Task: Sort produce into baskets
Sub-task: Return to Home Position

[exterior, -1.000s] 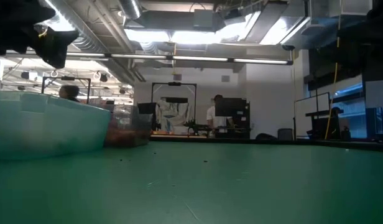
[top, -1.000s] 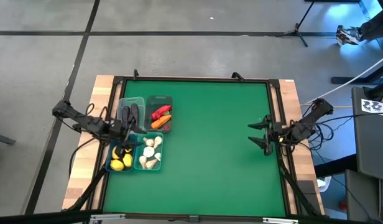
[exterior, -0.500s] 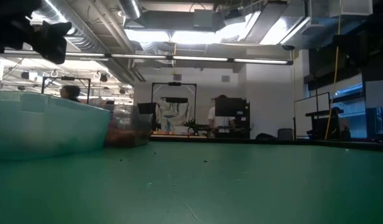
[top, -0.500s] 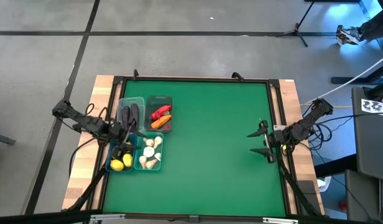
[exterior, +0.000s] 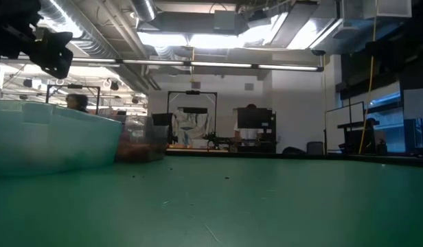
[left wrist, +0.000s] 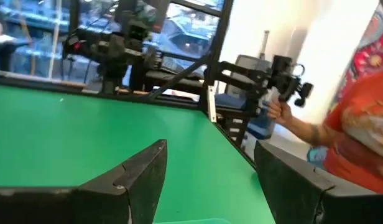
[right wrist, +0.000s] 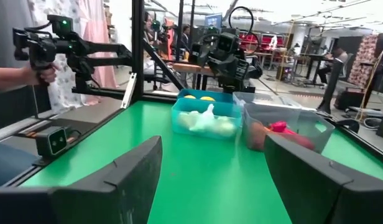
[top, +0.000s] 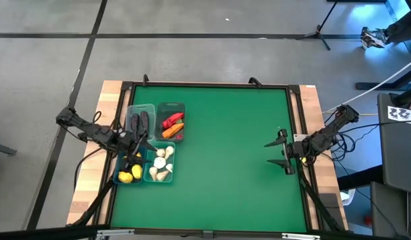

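Observation:
Four small bins stand together on the green mat at the left. The far-left bin (top: 140, 121) holds dark eggplants. The bin beside it (top: 172, 124) holds a red pepper and an orange carrot. The near-left bin (top: 129, 175) holds yellow lemons and the near-right bin (top: 160, 165) holds white garlic (right wrist: 207, 121). My left gripper (top: 137, 145) hovers over the bins, open and empty; it also shows in the left wrist view (left wrist: 210, 149). My right gripper (top: 277, 152) is open and empty near the table's right edge (right wrist: 211, 142).
The wide green mat (top: 225, 167) lies between the bins and my right gripper. A black frame (top: 295, 120) runs along the table's edges. A person's hand (left wrist: 285, 111) holds a controller beyond the table, and another hand (right wrist: 31, 71) shows in the right wrist view.
My left gripper has shifted a little toward the table's near edge, above the bins. My right gripper has shifted slightly toward the near edge. The bins and produce have stayed where they were.

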`<state>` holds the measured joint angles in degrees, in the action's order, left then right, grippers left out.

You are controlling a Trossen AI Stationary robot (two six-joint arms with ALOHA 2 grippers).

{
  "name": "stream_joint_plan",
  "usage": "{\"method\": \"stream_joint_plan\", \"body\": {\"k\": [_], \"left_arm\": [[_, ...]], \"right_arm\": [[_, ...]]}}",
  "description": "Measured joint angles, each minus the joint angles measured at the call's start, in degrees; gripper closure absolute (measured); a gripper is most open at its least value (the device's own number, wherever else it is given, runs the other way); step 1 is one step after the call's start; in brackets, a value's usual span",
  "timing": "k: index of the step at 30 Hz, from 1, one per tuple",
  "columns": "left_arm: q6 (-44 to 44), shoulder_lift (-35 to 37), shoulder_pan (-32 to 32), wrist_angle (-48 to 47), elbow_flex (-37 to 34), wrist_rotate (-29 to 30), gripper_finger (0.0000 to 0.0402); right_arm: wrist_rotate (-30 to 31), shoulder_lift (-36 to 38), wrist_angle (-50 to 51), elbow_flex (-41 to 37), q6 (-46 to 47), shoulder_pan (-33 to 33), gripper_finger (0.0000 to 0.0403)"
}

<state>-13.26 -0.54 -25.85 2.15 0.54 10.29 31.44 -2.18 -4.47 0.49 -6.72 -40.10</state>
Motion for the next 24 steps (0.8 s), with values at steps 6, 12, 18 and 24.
{"method": "stream_joint_plan", "body": {"k": [6,12,18,24], "left_arm": [[1.90,0.02,-0.03,0.20,0.00,-14.31,0.0164],[6.67,0.02,-0.01,-1.06,0.00,-8.84,0.0164],[11.73,-0.24,0.00,-1.45,0.00,-7.72,0.0164],[8.76,-0.26,0.00,-1.44,0.00,-7.73,0.0164]], "right_arm": [[-2.15,0.01,0.11,-0.02,-1.37,0.00,0.0123],[-2.31,-0.01,0.17,-0.03,-1.66,0.00,0.0123],[-2.42,0.01,-0.10,-0.04,-0.72,-0.02,0.0123],[-2.47,0.03,-0.13,-0.07,0.50,-0.02,0.0123]]}}
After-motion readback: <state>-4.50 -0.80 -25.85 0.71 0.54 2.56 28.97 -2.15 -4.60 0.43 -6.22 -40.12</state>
